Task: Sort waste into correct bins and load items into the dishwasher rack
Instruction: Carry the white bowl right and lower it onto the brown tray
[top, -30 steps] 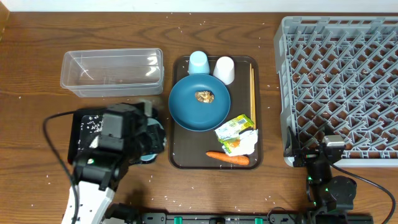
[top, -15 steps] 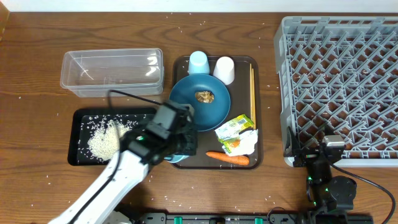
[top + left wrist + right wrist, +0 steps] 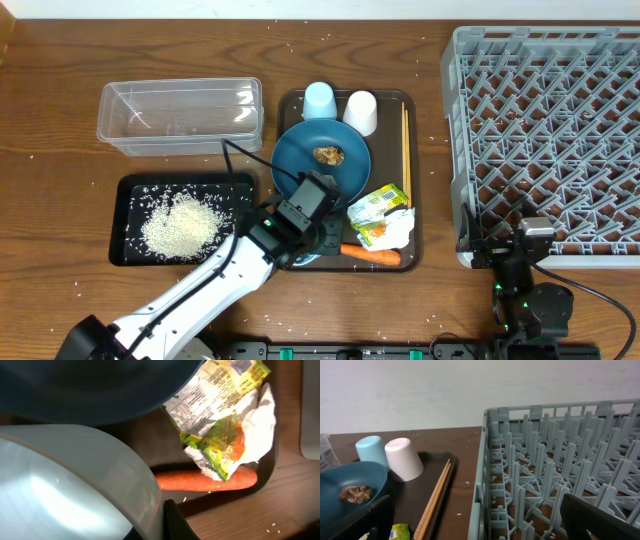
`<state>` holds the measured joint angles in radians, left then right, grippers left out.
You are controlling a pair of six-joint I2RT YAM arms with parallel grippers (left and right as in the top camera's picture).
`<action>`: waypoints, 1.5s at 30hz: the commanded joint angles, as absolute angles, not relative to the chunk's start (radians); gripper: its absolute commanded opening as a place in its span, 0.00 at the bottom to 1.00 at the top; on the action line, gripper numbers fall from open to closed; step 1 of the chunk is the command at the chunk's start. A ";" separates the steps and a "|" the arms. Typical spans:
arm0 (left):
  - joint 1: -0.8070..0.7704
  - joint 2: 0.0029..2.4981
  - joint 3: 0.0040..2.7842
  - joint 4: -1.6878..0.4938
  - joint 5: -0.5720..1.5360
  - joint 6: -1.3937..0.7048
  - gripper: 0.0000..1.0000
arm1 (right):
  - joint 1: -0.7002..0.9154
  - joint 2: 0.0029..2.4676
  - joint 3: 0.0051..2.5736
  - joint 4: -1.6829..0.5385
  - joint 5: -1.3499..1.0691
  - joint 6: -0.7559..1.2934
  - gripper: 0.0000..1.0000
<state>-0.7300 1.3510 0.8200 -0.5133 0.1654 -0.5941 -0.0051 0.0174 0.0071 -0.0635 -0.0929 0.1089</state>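
Far left: clear tub (image 3: pixel 180 147), nothing visible inside. Just in front of it, black tray (image 3: pixel 128 250), holding a heap of white rice (image 3: pixel 180 222); stray grains around the heap and on the table.

Centre-left: left gripper (image 3: pixel 308 240), clamped tight on the rim of the light-blue bowl (image 3: pixel 75 485), over the front-left corner of the brown serving tray (image 3: pixel 345 268). Bowl's inside and tilt not readable from the wrist view.

On the serving tray:
- Dark-blue plate (image 3: pixel 300 175) with brown lump (image 3: pixel 328 155) on it.
- Light-blue cup (image 3: pixel 319 99) and white cup (image 3: pixel 360 112) side by side at the back.
- Chopsticks (image 3: pixel 405 150) along the right edge, long axis front to back.
- Wrapper (image 3: pixel 380 215) at front right, touching the carrot (image 3: pixel 375 255).
- Carrot's long axis crosswise, along the front rim.

Right: dishwasher rack (image 3: pixel 550 130), no dishes seen among the pegs. Right gripper (image 3: pixel 500 247) at its front-left corner, jaws spread wide, nothing between them.

Judgement: bowl down on the serving tray next. Rack well to the right of the held bowl, with the whole serving tray between. Right arm far nearer the rack, yet bowl in the left grip. Hence a release here at the tray's front left, not a long reach across or a handover.
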 commanded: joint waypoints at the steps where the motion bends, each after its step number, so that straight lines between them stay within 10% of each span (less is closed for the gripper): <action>1: -0.749 1.375 0.844 -0.513 0.091 -0.654 0.06 | -0.010 0.015 0.006 -0.068 -0.086 0.096 0.99; 45: -0.752 1.320 0.883 -0.516 0.120 -0.664 0.38 | -0.010 0.015 0.006 -0.068 -0.086 0.096 0.99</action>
